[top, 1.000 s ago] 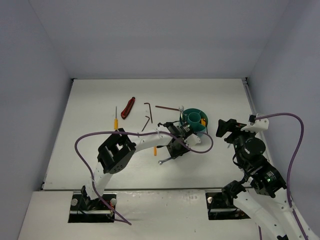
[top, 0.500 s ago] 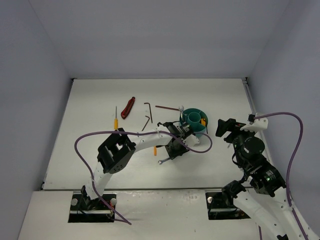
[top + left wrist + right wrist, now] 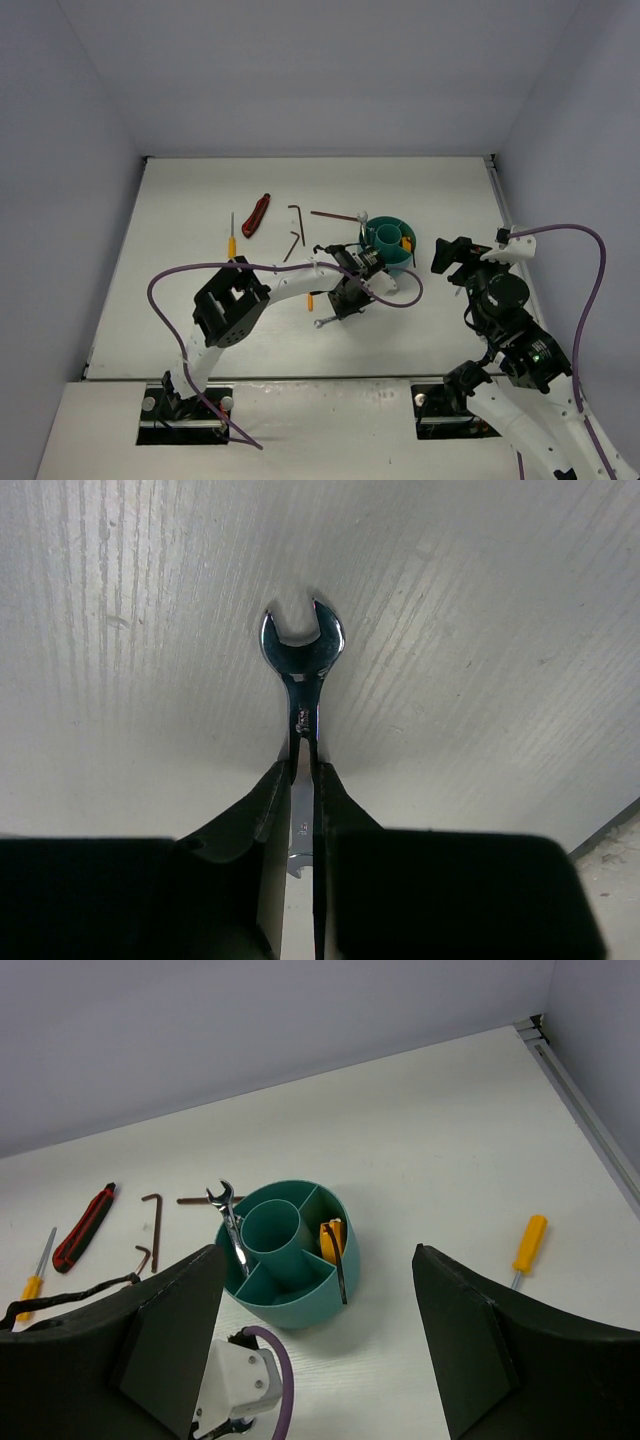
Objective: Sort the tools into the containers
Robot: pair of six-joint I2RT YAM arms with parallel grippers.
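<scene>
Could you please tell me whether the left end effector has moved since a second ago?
Yes: the left end effector has moved slightly beside the teal tub, shut on the wrench.

White table [image 3: 420,180] enclosed by 3 plain grey-blue walls [image 3: 320,70].

The left arm [image 3: 285,283] is extended forward and to the right, with the wrist bent downward. The left gripper [image 3: 303,768] is closed, and the shank of a silver wrench [image 3: 302,665] is clamped between its fingertips. The right arm [image 3: 520,345] is folded upright near its base. The right gripper [image 3: 452,256] is raised, with its jaws spread wide and empty.
</scene>
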